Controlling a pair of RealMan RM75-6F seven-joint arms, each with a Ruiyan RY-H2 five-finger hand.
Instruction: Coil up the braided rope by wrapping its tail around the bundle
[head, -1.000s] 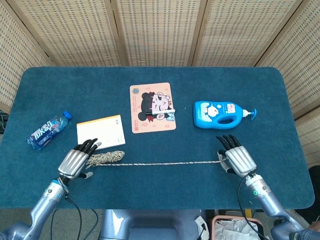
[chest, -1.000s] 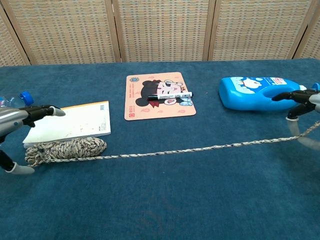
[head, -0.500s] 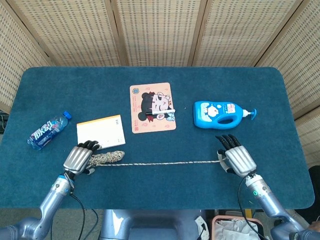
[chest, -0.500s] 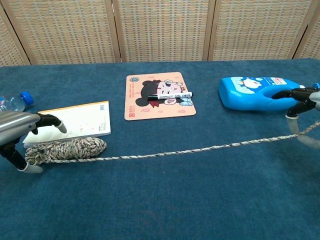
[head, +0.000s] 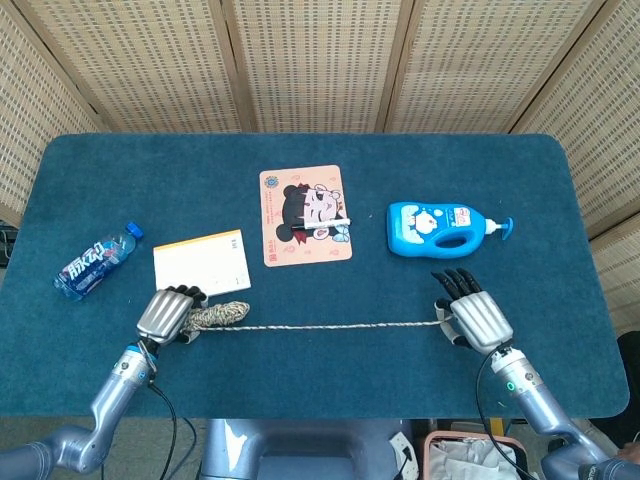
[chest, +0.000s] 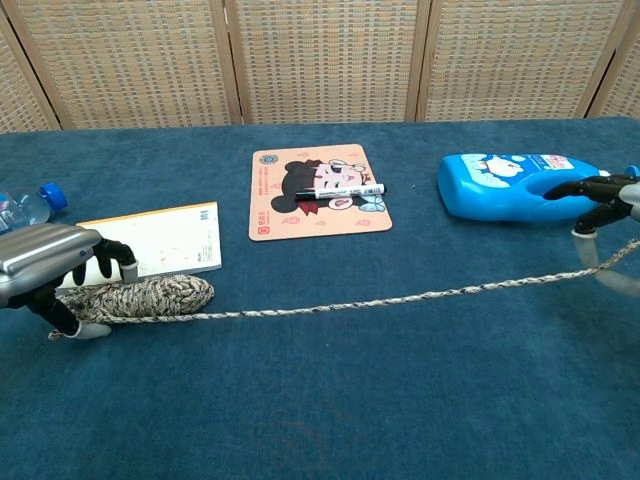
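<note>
The braided rope's coiled bundle lies just in front of the notepad. My left hand grips the bundle's left end, fingers curled over the top and the thumb below. From the bundle the rope's tail runs straight right across the cloth. Its far end rises off the table into my right hand, which holds it at the thumb while the other fingers stay stretched forward.
A white notepad sits behind the bundle, a water bottle at far left. A cartoon mat with a marker lies mid-table. A blue pump bottle lies beside my right hand.
My left hand has moved right onto the bundle and curled its fingers down over its left end. The right hand and the tail have hardly moved.
</note>
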